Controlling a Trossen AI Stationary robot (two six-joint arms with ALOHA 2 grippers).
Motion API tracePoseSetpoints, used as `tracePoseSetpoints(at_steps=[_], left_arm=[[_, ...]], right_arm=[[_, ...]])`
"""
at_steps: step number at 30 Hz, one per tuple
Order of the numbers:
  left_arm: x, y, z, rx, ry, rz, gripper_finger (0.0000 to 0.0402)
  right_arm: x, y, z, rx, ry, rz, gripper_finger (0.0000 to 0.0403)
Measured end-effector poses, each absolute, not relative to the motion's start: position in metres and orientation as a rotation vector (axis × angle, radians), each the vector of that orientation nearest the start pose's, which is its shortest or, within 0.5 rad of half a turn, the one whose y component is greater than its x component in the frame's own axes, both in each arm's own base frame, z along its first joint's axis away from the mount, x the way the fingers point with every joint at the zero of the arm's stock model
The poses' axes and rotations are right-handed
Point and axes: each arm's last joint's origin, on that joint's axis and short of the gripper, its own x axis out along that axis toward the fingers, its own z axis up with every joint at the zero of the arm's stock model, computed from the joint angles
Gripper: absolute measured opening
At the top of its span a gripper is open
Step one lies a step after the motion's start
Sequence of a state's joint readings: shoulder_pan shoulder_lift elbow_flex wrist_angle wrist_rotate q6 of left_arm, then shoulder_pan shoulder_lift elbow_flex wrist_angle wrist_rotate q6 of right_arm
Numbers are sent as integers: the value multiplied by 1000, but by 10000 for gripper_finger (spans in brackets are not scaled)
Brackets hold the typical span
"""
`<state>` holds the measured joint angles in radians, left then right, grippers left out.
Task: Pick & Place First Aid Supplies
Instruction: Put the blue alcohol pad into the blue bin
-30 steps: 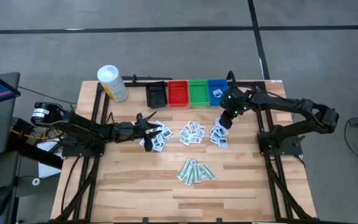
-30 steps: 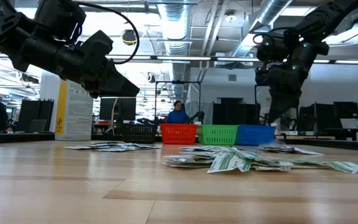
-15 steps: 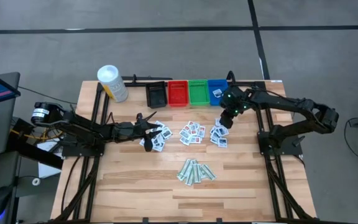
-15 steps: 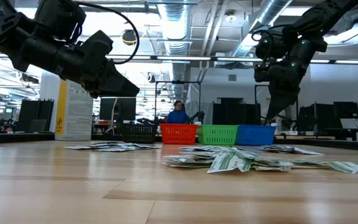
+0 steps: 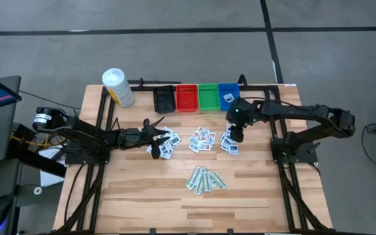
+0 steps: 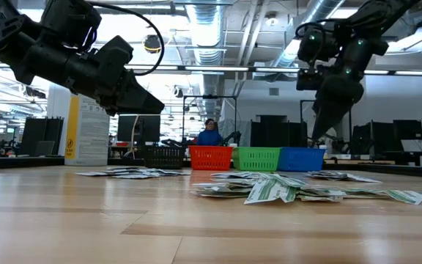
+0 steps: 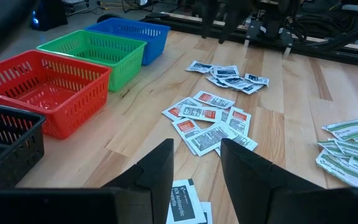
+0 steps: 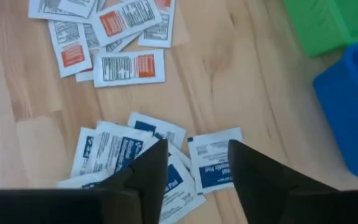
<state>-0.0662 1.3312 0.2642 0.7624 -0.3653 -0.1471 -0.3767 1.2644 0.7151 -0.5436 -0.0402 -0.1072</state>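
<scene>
Packets lie in four heaps in the high view: blue-print packets (image 5: 228,143) under the right gripper (image 5: 235,136), red-print packets (image 5: 202,139) mid-table, dark-print packets (image 5: 165,145) by the left gripper (image 5: 154,134), and green strips (image 5: 205,179) nearer the front edge. One packet (image 5: 227,98) sits in the blue bin (image 5: 226,89), beside the green bin (image 5: 208,96), red bin (image 5: 187,98) and black bin (image 5: 164,99). A canister (image 5: 117,87) stands at the far left corner.

Low view: the right gripper (image 6: 322,136) hangs above the heaps, empty; the left arm (image 6: 86,62) hovers apart.

Left wrist view: its fingers (image 7: 159,171) stand parted, empty, over a dark-print packet (image 7: 183,201).

Right wrist view: its fingers (image 8: 149,168) are spread, holding nothing, directly above the blue-print packets (image 8: 210,162); red-print ones (image 8: 129,66) lie beyond.
</scene>
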Motion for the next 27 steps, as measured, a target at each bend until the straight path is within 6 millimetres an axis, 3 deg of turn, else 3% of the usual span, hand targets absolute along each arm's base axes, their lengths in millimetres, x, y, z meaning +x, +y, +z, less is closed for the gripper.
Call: tracePoseSetpoints(at_steps=[7, 18, 27], left_arm=[[219, -4, 146, -79, 276, 318, 134], [215, -4, 141, -75, 294, 319, 134], [215, -4, 141, -75, 294, 319, 134]], right_arm=[[216, -80, 189, 122, 1083, -312, 187], [231, -86, 145, 147, 1248, -295, 169], [233, -87, 140, 146, 1262, -293, 178]])
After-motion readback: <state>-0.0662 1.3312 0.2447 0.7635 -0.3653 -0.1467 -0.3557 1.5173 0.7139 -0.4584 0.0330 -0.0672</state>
